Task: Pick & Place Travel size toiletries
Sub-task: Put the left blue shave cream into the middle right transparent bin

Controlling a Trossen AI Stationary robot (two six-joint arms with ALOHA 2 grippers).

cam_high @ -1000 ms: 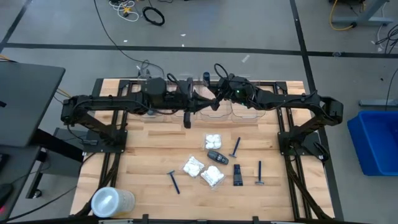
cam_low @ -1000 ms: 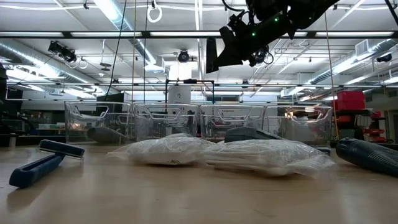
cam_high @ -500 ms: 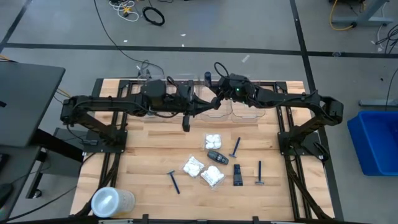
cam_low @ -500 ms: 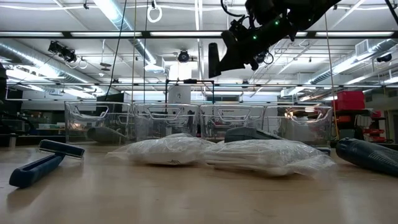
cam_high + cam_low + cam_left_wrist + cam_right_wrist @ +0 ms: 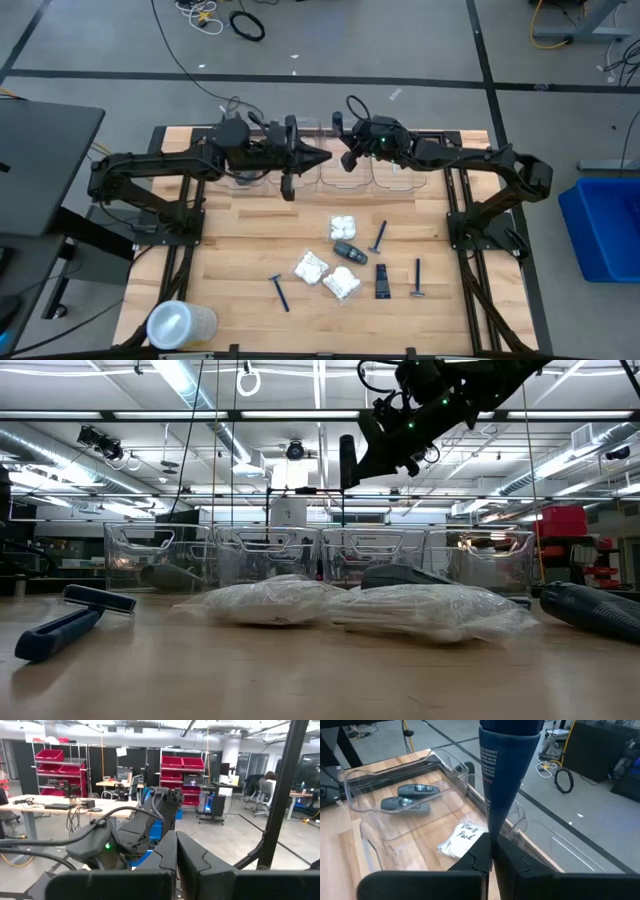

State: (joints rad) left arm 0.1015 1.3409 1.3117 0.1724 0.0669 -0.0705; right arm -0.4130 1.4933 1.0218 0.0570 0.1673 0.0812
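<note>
Light wooden slatted table (image 5: 230, 235), both dark arms reaching over its far edge.

Row of clear plastic bins (image 5: 345, 172) along that far edge. From the right wrist I see two dark grey oval cases (image 5: 407, 797) lying in one bin and a white crinkly packet (image 5: 461, 837) in the bin beside it.

Large translucent round plastic container (image 5: 178, 325) sits at the near left corner, well apart from the rest.

Right end effector (image 5: 348, 160) hangs above the bins, pinched nearly closed on a small dark tube with red print (image 5: 506, 765); the tube's crimped end sits between the fingers and its wide end points away from the wrist. In the low view the tube (image 5: 347, 460) stands upright, high above the bins.

Left end effector (image 5: 288, 188) hovers near the bins, fully closed, nothing in it.

Mid-table cluster: three white crinkly packets (image 5: 310, 267), one dark grey oval case (image 5: 349, 251), a small black tube (image 5: 383, 280), three thin blue razors (image 5: 279, 291), all lying flat, near one another.
</note>
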